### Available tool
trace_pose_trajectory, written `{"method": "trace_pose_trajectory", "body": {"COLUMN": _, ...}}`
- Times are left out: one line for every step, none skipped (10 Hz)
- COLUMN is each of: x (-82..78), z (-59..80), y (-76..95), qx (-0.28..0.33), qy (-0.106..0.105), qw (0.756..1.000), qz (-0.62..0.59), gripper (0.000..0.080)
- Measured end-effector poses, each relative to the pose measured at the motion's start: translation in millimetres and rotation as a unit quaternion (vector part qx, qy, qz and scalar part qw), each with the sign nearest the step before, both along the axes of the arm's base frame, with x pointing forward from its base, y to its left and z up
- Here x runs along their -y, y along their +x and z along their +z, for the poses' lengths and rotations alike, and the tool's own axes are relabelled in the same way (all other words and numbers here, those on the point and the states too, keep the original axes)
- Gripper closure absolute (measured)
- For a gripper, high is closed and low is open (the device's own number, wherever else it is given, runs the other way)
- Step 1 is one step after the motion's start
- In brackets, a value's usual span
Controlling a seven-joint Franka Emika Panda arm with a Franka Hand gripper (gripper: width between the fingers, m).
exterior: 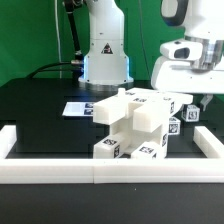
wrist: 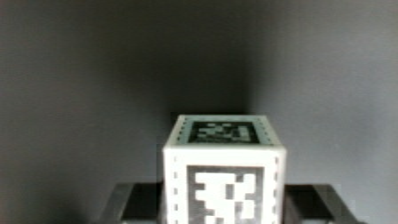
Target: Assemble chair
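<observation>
Several white blocky chair pieces with black-and-white tags stand joined in a chunky stack (exterior: 135,125) in the middle of the black table. My gripper (exterior: 198,100) is at the exterior view's right, low beside that stack, over a small white tagged piece (exterior: 189,112). In the wrist view a small white cube (wrist: 224,165) with tags on two of its faces sits between the dark fingers (wrist: 139,200). The gripper (wrist: 224,208) is shut on this cube, with a finger against each side. The cube's lower end is out of view.
A long white border rail (exterior: 110,170) runs along the table's front, with raised ends at both sides. The marker board (exterior: 78,108) lies flat behind the stack to the exterior view's left. The arm's white base (exterior: 105,55) stands at the back.
</observation>
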State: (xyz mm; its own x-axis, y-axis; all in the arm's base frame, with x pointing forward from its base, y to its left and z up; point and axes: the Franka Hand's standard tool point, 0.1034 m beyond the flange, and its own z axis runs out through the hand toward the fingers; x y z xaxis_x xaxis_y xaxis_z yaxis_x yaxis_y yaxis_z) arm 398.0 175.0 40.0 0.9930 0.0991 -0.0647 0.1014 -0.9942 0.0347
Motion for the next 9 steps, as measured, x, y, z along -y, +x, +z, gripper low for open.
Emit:
{"method": "trace_pose_trajectory", "body": {"x": 0.8, "z": 12.0, "y": 1.5, "qx": -0.003, "qy": 0.004, "qw": 1.0, "qz": -0.004, "gripper": 0.0511}}
{"method": "trace_pose_trajectory", "body": {"x": 0.6, "z": 20.7, "y": 2.2, "qx": -0.003, "qy": 0.007, "qw": 1.0, "qz": -0.006, "gripper": 0.0511}}
{"method": "trace_pose_trajectory", "body": {"x": 1.0, "z": 32.4, "y": 2.7, "qx": -0.001, "qy": 0.013, "qw": 1.0, "qz": -0.009, "gripper": 0.0511}}
{"method": "trace_pose_trajectory", "body": {"x": 2.2, "z": 44.4, "y": 4.0, "qx": 0.001, "qy": 0.019, "qw": 1.0, "qz": -0.013, "gripper": 0.0511}}
{"method": "trace_pose_trajectory", "body": {"x": 6.9, "z": 55.8, "y": 7.1, "qx": 0.0, "qy": 0.023, "qw": 1.0, "qz": -0.011, "gripper": 0.0511}}
{"method": "trace_pose_trajectory", "body": {"x": 13.9, "z": 65.4, "y": 13.1, "qx": -0.002, "qy": 0.027, "qw": 1.0, "qz": -0.016, "gripper": 0.0511}}
{"method": "trace_pose_trajectory", "body": {"x": 17.6, "z": 66.3, "y": 15.9, "qx": -0.002, "qy": 0.027, "qw": 0.999, "qz": -0.022, "gripper": 0.0511}}
{"method": "trace_pose_trajectory", "body": {"x": 16.8, "z": 64.8, "y": 14.3, "qx": -0.003, "qy": 0.026, "qw": 0.999, "qz": -0.02, "gripper": 0.0511}}
{"method": "trace_pose_trajectory", "body": {"x": 17.0, "z": 64.9, "y": 14.4, "qx": -0.003, "qy": 0.026, "qw": 0.999, "qz": -0.021, "gripper": 0.051}}
